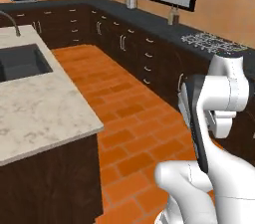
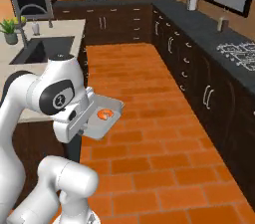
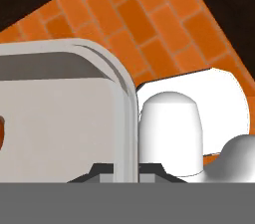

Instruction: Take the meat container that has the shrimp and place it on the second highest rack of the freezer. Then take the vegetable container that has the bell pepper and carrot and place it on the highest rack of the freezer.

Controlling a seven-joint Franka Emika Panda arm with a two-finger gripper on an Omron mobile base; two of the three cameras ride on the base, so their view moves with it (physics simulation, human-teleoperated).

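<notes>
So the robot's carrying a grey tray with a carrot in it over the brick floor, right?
Not a carrot. The tray holds a small curled orange shrimp, as the right base view shows. The rest stands: the fingers grip its rim, above the brick floor.

A broad lane of brick floor point(image 2: 149, 93) runs open between the island counter point(image 1: 45, 113) and the dark cabinet run point(image 2: 209, 83). The island's near corner stands close beside the arm; the held tray point(image 2: 102, 118) juts over the lane.
</notes>
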